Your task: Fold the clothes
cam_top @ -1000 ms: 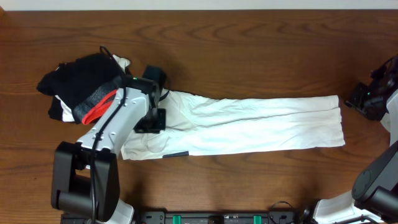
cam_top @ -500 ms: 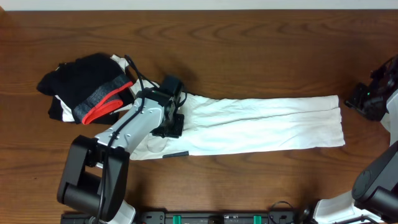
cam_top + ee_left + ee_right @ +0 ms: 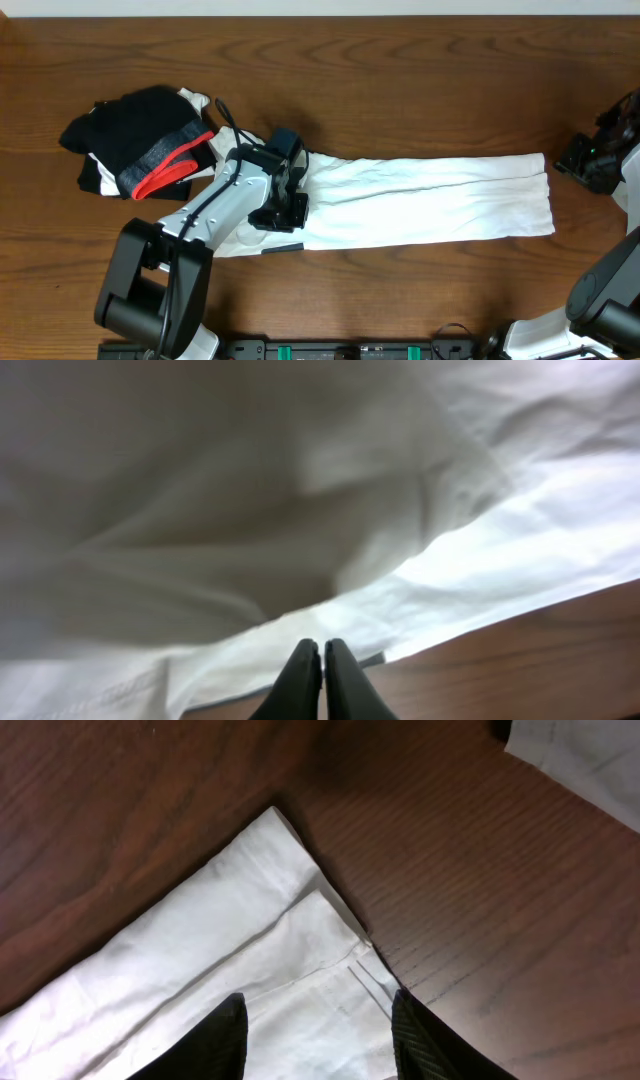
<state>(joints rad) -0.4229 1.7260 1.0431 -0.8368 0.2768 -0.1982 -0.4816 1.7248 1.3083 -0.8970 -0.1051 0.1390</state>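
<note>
We see the white T-shirt (image 3: 420,200) folded into a long narrow band on the wooden bench (image 3: 400,80). In the overhead view it runs from just short of centre on the 9 o'clock side out towards 3 o'clock, with its 9 o'clock end rumpled under the left arm. The left tool (image 3: 322,665) sits over that end. In its wrist view the two fingers are clenched tight together with their tips against the shirt's hemmed edge, where white cloth meets bare wood. We cannot tell whether any cloth is pinched between them. At 10 o'clock lies a heap of black garments with a grey-and-red band (image 3: 140,140), just beside the shirt's rumpled end. The right tool (image 3: 320,1045) is at the 3 o'clock edge of the bench, near the shirt's far end. Its fingers stand apart and hold nothing, and its wrist view looks down on a layered corner of the shirt (image 3: 300,920) lying flat on the wood.
</note>
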